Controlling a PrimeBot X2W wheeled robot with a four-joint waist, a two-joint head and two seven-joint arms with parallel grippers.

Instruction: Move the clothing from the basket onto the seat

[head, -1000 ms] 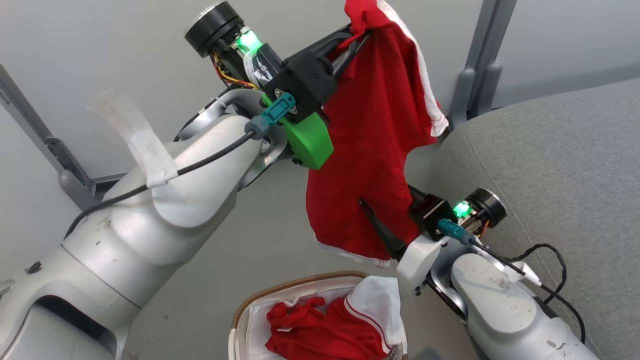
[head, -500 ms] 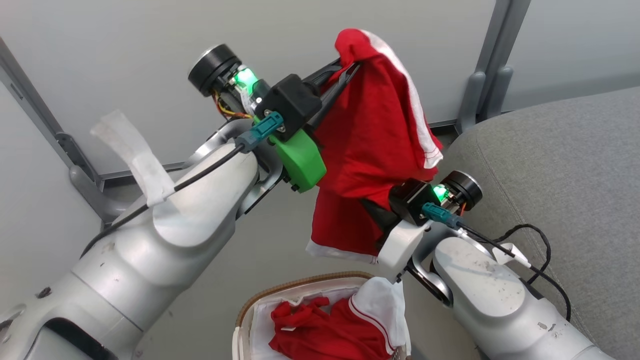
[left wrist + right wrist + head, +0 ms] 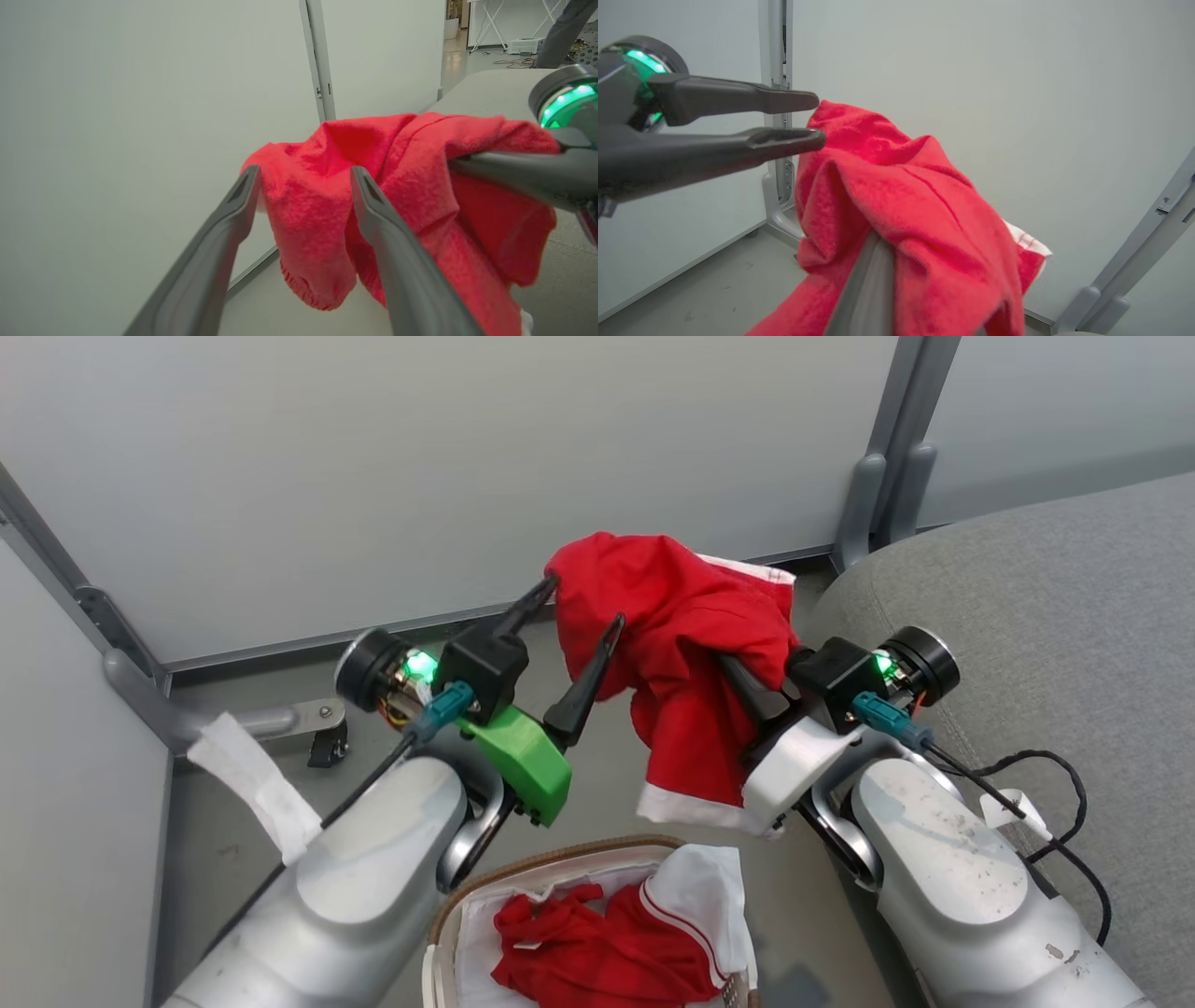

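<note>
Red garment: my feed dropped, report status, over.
Left hand open, fingers beside red garment. Right hand shut on it, garment in the air, not yet on sofa. More red clothing in basket. Path to sofa looks open.

A staged, lab-like test bay: plain pale grey partition panels (image 3: 467, 476) on grey metal posts (image 3: 904, 429), bare grey floor (image 3: 607, 793), one large grey fabric sofa (image 3: 1027, 616), cables (image 3: 509, 63) strewn beyond.

Left tool (image 3: 584, 600) lets go; right tool (image 3: 738, 679) takes the garment (image 3: 672, 616).
Clamped on the garment's top a second ago, the left tool now stands spread and lower; the right tool, open before, grips the cloth, which slumps over it.
</note>
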